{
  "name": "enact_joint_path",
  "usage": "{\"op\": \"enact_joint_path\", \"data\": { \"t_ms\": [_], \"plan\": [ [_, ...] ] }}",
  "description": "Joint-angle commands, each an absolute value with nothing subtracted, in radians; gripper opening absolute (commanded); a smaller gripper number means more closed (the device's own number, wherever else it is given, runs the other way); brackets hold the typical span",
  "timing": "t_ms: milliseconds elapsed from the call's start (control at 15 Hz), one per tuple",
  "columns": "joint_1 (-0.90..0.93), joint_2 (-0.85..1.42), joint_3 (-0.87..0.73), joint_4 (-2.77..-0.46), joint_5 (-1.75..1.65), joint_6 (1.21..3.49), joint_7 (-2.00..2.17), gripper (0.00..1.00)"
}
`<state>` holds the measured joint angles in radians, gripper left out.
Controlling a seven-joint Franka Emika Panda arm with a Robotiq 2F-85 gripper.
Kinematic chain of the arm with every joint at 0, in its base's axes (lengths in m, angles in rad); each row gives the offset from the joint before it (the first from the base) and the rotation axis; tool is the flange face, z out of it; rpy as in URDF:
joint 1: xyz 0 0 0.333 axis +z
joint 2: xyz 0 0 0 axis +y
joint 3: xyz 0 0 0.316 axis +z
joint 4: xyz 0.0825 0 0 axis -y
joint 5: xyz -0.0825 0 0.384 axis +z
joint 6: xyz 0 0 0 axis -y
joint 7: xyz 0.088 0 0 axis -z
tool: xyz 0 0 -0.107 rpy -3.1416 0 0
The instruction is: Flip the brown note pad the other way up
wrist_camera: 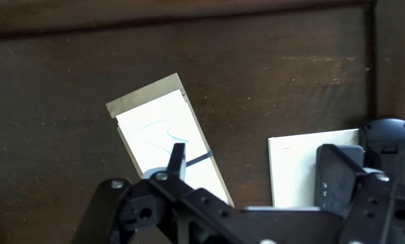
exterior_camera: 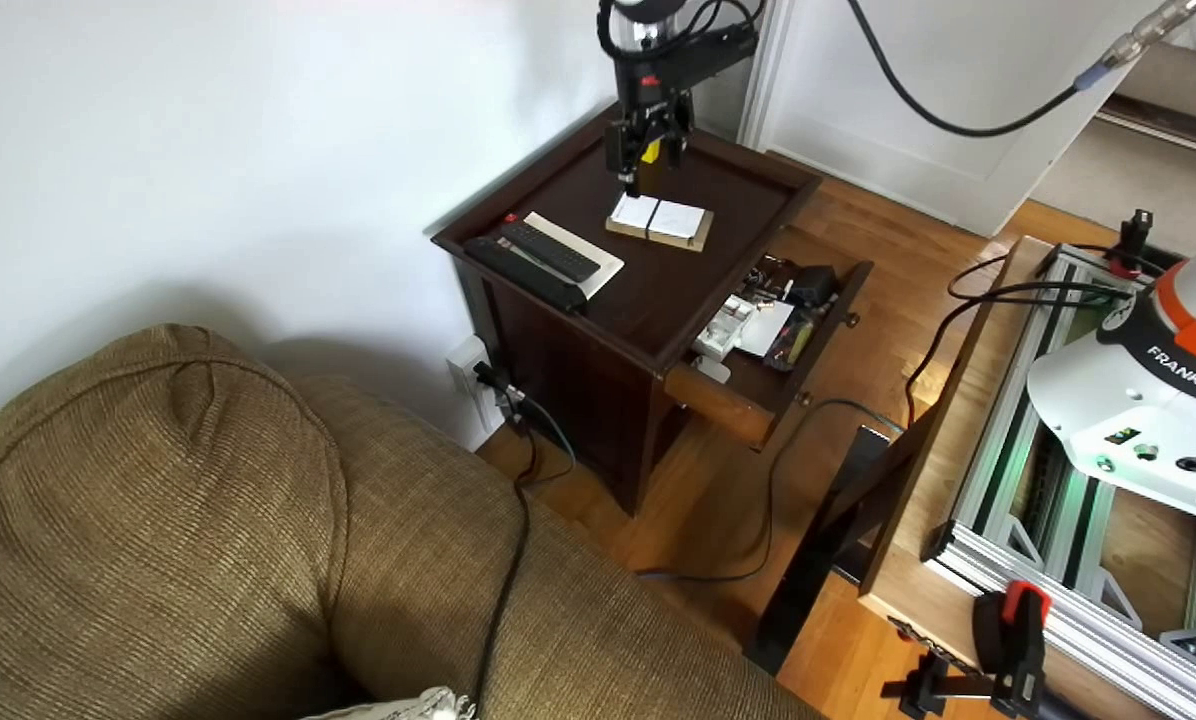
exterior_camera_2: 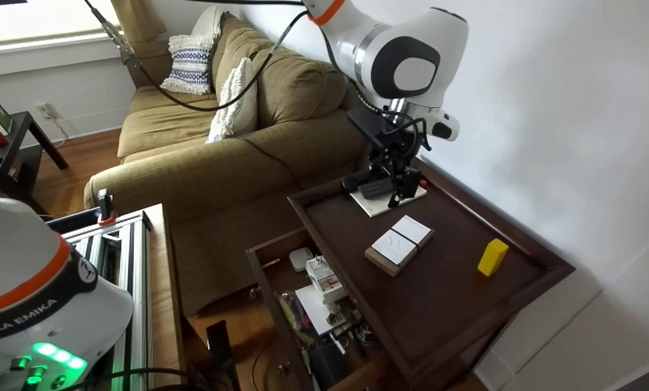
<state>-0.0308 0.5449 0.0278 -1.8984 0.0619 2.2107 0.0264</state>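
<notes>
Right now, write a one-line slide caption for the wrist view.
Open pincer above a dark tabletop, the brown note pad lying white side up, a dark band across it.

Lies flat on the tabletop (exterior_camera_2: 438, 315) as a brown note pad (exterior_camera_2: 398, 247), white uppermost. Shows bare brown at one end, black-banded across.
</notes>
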Motion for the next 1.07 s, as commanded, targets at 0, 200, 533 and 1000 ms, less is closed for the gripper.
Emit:
{"op": "enact_joint_path", "data": {
  "t_ms": [0, 200, 533, 1000],
  "plan": [
    [-0.131, 0.463, 0.06, -1.918, 0.229, 2.105, -0.108, 1.0],
    [-0.162, 0.36, 0.042, -1.967, 0.329, 2.041, -0.149, 1.0],
    [-0.115, 0.208, -0.014, -2.095, 0.273, 2.2, -0.056, 1.0],
    [-0.112, 0.204, -0.017, -2.084, 0.28, 2.209, -0.059, 1.0]
  ]
}}
